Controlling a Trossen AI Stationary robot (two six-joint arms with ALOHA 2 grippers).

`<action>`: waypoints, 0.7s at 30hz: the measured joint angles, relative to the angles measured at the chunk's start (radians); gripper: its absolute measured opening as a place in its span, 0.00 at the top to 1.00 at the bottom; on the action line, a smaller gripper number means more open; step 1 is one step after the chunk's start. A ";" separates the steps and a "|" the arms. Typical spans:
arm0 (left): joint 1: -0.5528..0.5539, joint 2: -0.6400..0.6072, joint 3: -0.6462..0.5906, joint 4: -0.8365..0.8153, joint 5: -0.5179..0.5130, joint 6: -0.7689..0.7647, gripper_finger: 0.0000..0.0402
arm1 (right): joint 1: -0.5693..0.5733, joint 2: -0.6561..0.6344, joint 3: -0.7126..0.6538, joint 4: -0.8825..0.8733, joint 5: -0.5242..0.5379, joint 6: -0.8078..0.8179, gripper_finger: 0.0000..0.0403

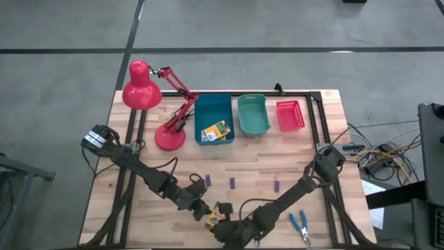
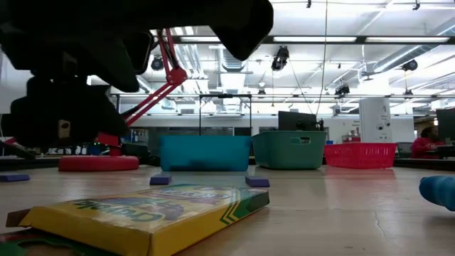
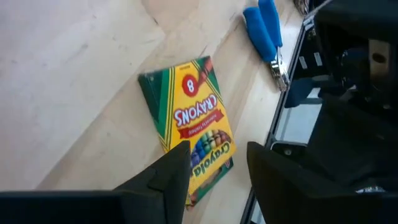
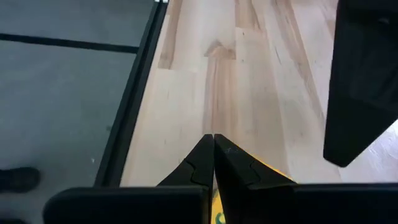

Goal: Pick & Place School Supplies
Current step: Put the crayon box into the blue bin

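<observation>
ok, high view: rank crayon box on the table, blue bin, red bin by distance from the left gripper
1. Crayon box on the table: right at the left gripper, near edge.
2. Blue bin: far side, beside the lamp.
3. Red bin: far right, farthest.

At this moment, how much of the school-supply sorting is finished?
Done: one yellow-and-white package lies in the blue bin. In hand: the left gripper, fingers open, hovers over a crayon box at the table's near edge; nothing gripped. The right gripper is shut and empty. Left: purple blocks and blue-handled tools remain on the table.
</observation>
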 joint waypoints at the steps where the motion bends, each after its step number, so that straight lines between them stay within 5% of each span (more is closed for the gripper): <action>1: 0.000 0.000 0.000 0.000 -0.001 0.000 0.59 | -0.001 0.000 0.000 -0.008 -0.001 0.009 0.98; 6: -0.001 0.000 0.000 0.000 0.000 -0.001 0.59 | 0.000 -0.001 -0.002 -0.030 0.010 0.194 0.98; 9: -0.001 0.000 0.000 0.000 -0.001 -0.001 0.59 | 0.006 0.000 -0.015 -0.061 0.136 0.409 0.98; 12: 0.001 0.000 0.000 0.000 -0.002 -0.002 0.59 | 0.014 0.000 -0.024 -0.087 0.218 0.433 0.98; 21: 0.001 0.000 0.000 0.000 -0.004 -0.002 0.59 | 0.059 -0.001 -0.037 -0.209 0.250 0.451 0.98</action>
